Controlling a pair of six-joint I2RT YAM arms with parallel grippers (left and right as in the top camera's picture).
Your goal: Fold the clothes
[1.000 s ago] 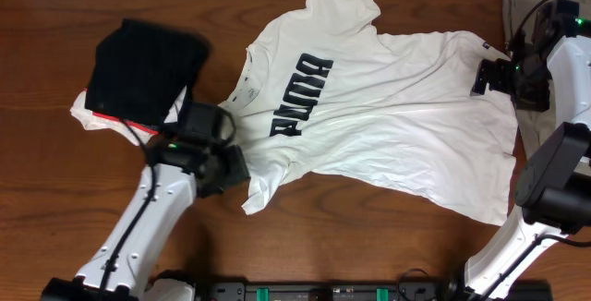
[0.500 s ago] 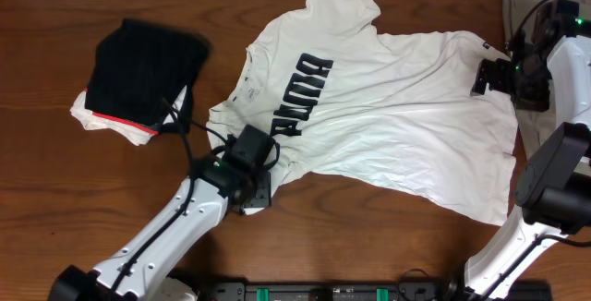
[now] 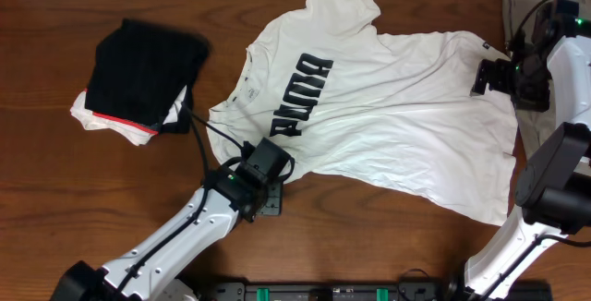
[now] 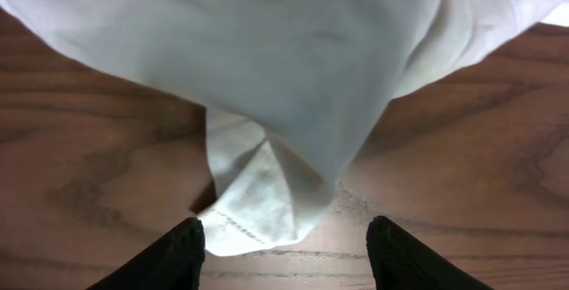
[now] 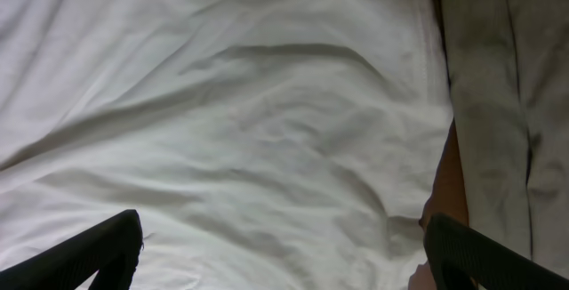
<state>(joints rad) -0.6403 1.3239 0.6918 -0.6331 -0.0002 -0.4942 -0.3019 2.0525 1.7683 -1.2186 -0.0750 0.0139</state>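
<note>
Now, white T-shirt [image 3: 397, 107]: is lying spread flat across the middle and right of the worktop [image 3: 55, 181], black lettering facing up, collar pointing toward the left of the frame.
lower sleeve [image 4: 258, 201]: is lying bunched into a folded tip on the wood, at the lower centre of the overhead view.
left claw [image 4: 286, 268]: is hovering released at that sleeve tip, jaws parted, one finger on each side, gripping nothing.
right claw [image 5: 284, 268]: is hovering spread wide above the shirt's hem at the right edge, holding nothing.
olive-grey cloth [image 3: 522, 6]: is lying at the upper right corner, just beside the hem.
black folded garment [image 3: 143, 61]: is resting at the upper left.
</note>
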